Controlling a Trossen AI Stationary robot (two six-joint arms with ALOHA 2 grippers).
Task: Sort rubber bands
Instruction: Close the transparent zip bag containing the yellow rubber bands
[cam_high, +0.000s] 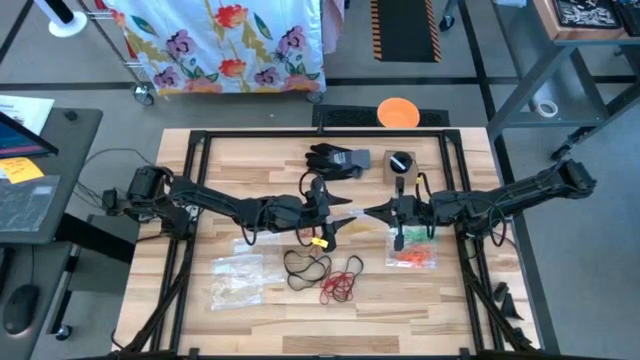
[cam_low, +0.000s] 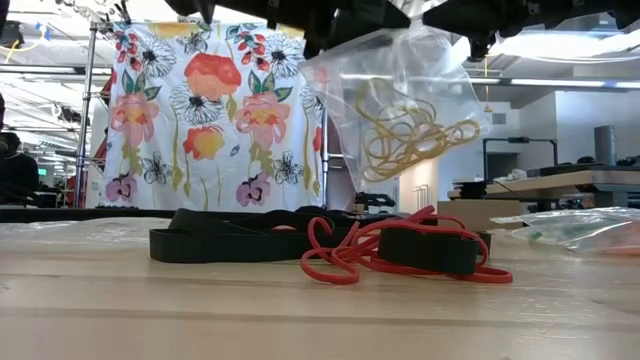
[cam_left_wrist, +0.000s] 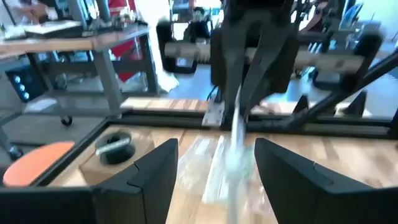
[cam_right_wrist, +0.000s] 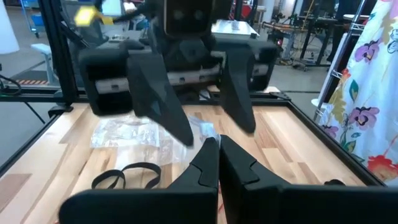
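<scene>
With the left gripper (cam_high: 322, 213) spread apart, the right gripper (cam_high: 372, 211), pinched on the raised bag (cam_low: 400, 100) of yellow bands (cam_low: 405, 135), may drop it onto the red bands (cam_high: 343, 285) mid-surface.

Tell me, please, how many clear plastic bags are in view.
At least 4. The hanging bag, holding yellow bands, is gripped by the right gripper at mid-table; the left bags lie beside the loose bands; the right bag lies under the right arm.
</scene>
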